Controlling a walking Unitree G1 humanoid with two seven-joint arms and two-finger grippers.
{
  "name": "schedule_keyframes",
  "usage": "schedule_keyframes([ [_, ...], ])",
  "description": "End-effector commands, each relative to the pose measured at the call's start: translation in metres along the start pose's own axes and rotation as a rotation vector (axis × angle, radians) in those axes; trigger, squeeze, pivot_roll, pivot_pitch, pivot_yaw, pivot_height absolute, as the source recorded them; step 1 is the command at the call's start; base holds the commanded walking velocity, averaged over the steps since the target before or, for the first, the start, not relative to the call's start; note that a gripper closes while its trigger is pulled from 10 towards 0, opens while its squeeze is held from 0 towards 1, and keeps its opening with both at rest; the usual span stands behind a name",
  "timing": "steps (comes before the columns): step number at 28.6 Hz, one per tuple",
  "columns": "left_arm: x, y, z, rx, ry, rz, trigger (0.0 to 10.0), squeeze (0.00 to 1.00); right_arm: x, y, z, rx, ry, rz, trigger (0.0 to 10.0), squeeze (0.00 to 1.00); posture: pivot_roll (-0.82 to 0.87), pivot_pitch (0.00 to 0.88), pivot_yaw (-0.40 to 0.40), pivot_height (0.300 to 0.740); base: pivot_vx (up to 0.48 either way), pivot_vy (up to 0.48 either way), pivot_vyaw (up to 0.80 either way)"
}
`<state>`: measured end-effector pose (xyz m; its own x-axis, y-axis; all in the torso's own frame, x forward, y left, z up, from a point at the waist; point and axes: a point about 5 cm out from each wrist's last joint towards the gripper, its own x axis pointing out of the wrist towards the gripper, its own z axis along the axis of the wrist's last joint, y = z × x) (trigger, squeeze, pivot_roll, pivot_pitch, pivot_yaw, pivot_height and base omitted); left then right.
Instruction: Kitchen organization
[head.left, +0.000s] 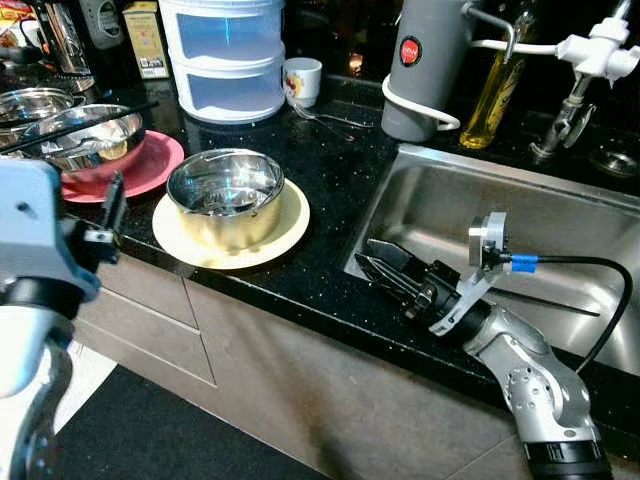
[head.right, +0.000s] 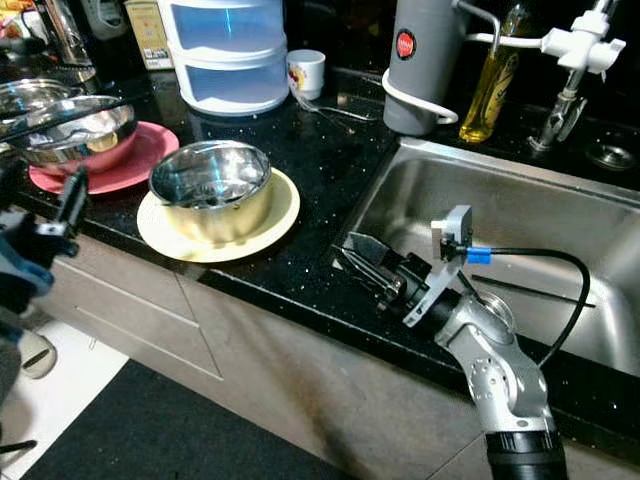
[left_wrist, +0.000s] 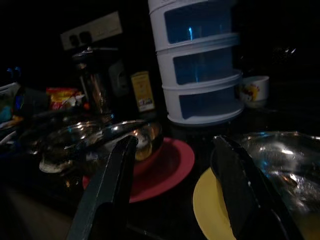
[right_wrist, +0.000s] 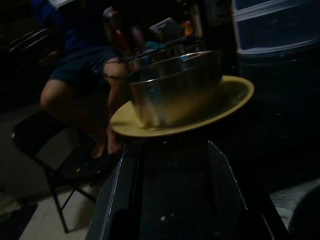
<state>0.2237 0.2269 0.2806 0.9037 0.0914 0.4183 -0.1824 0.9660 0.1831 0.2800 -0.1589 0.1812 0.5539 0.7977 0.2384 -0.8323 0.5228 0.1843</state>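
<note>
Left eye view shows the right gripper (head.left: 372, 258) low over the black desk (head.left: 330, 190) at the sink (head.left: 560, 215) edge, fingers parted and empty, pointing at the steel pot (head.left: 226, 196) on the yellow plate (head.left: 285, 225). The left gripper (left_wrist: 175, 190), also open and holding nothing, hovers near the steel bowl (head.left: 80, 135) on the pink plate (head.left: 150, 165). The pot and bowl already sit stacked on plates, so I judge the tidying under way.

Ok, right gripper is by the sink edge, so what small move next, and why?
Probably ease the right gripper along the black counter toward the steel bowl on the yellow plate. Its fingers are open, aimed that way, and apart from the plate.
</note>
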Motion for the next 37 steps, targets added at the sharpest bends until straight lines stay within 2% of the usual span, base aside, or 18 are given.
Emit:
schedule_keyframes([
  [1,0.003,0.001,-0.001,-0.010,-0.019,-0.024,10.0,0.00,-0.004,0.002,-0.007,0.038,0.021,0.008,10.0,0.00,0.09,0.097,-0.055,0.740,0.000,0.000,0.00],
  [6,0.012,0.005,-0.013,0.002,-0.030,-0.040,10.0,0.00,-0.003,0.001,-0.007,0.032,0.017,0.000,10.0,0.00,0.09,0.097,-0.057,0.740,0.000,0.000,0.00],
  [9,0.024,0.004,-0.032,-0.083,-0.015,-0.072,10.0,0.00,-0.005,0.006,-0.006,0.022,0.022,0.037,10.0,0.00,0.08,0.097,-0.056,0.740,0.000,0.000,0.00],
  [10,0.024,0.004,-0.032,-0.083,-0.015,-0.072,10.0,0.00,-0.005,0.006,-0.006,0.022,0.022,0.037,10.0,0.00,0.08,0.097,-0.056,0.740,0.000,0.000,0.00],
  [15,0.041,-0.014,-0.042,-0.140,-0.035,-0.179,10.0,0.00,-0.010,0.011,0.001,0.021,0.010,0.091,10.0,0.00,0.06,0.097,-0.054,0.740,0.000,0.000,0.00],
  [21,0.049,-0.024,-0.049,-0.190,-0.040,-0.230,10.0,0.00,-0.013,0.019,0.002,0.019,0.012,0.136,10.0,0.00,0.04,0.097,-0.046,0.740,0.000,0.000,0.00],
  [25,0.053,-0.035,-0.055,-0.250,-0.052,-0.309,10.0,0.00,-0.014,0.022,0.005,0.025,0.003,0.152,10.0,0.00,0.04,0.097,-0.043,0.740,0.000,0.000,0.00],
  [27,0.052,-0.050,-0.051,-0.298,-0.067,-0.380,10.0,0.00,-0.014,0.023,0.007,0.026,0.002,0.161,10.0,0.00,0.03,0.091,-0.039,0.740,0.000,0.000,0.00],
  [28,0.052,-0.050,-0.051,-0.298,-0.067,-0.380,10.0,0.00,-0.014,0.023,0.007,0.026,0.002,0.161,10.0,0.00,0.03,0.091,-0.039,0.740,0.000,0.000,0.00],
  [30,0.050,-0.062,-0.045,-0.336,-0.090,-0.440,10.0,0.00,-0.016,0.023,0.009,0.026,0.001,0.167,10.0,0.00,0.03,0.089,-0.037,0.740,0.000,0.000,0.00],
  [31,0.046,-0.074,-0.036,-0.370,-0.114,-0.493,10.0,0.00,-0.017,0.023,0.011,0.028,-0.003,0.172,10.0,0.00,0.03,0.086,-0.034,0.740,0.000,0.000,0.00],
  [35,0.042,-0.081,-0.028,-0.397,-0.137,-0.520,10.0,0.00,-0.017,0.024,0.012,0.032,-0.006,0.178,10.0,0.00,0.03,0.083,-0.033,0.740,0.000,0.000,0.00],
  [37,0.035,-0.093,-0.012,-0.439,-0.175,-0.567,10.0,0.00,-0.018,0.026,0.011,0.044,-0.005,0.191,10.0,0.00,0.03,0.082,-0.032,0.740,0.000,0.000,0.00],
])
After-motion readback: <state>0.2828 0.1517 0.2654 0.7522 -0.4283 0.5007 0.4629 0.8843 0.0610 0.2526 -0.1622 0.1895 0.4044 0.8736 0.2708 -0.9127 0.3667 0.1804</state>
